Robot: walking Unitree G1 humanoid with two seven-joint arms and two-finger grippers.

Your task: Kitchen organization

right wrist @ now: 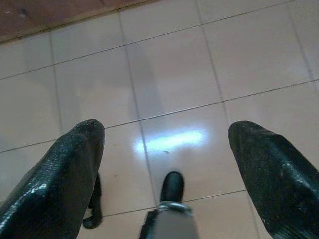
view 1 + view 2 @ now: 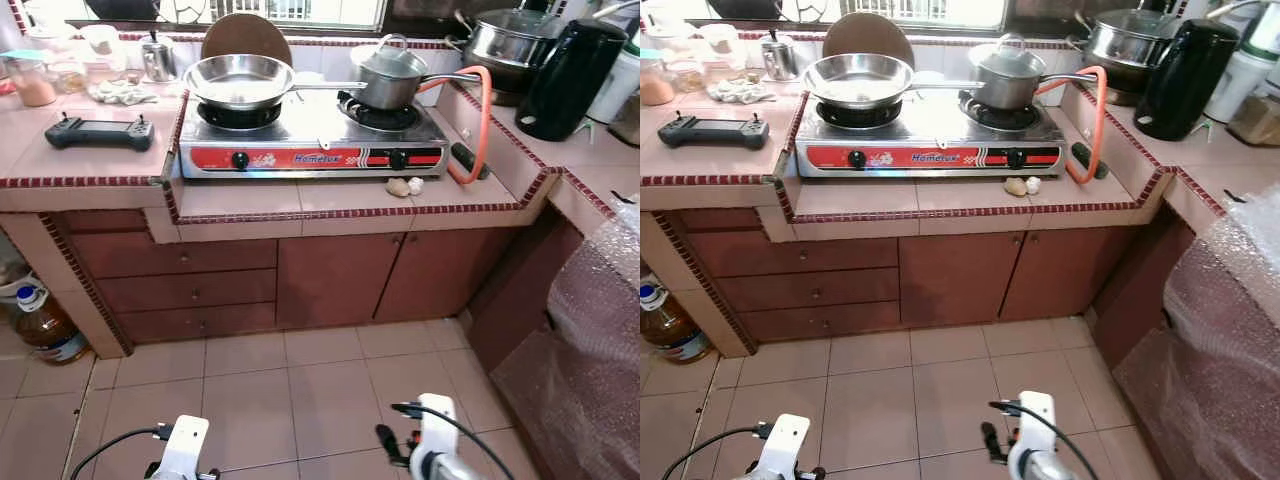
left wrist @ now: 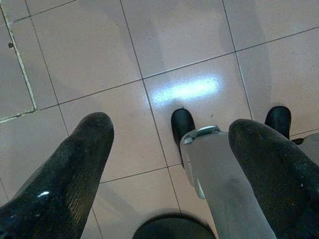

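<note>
Kitchen organization names no single item; the likeliest subjects stand on the counter (image 2: 300, 197). A two-burner gas stove (image 2: 310, 140) sits in the lowered middle section, carrying an empty steel frying pan (image 2: 238, 80) on its left burner and a lidded saucepan (image 2: 390, 78) on its right. Two small pale lumps (image 2: 405, 186), unidentifiable, lie just in front of the stove near the counter's front edge. A black handheld controller (image 2: 99, 131) lies on the raised left section; jars and a cloth crowd the far left corner. A black kettle (image 2: 565, 78) and a large lidded pot (image 2: 510, 40) stand on the right wing. Left claw (image 3: 169, 144) and right claw (image 1: 164, 144) both hang low over the floor tiles, fingers spread, holding nothing. Judgement: no handling step is in hand; which item comes next cannot be settled, and any reach calls first for closing on the counter.
</note>
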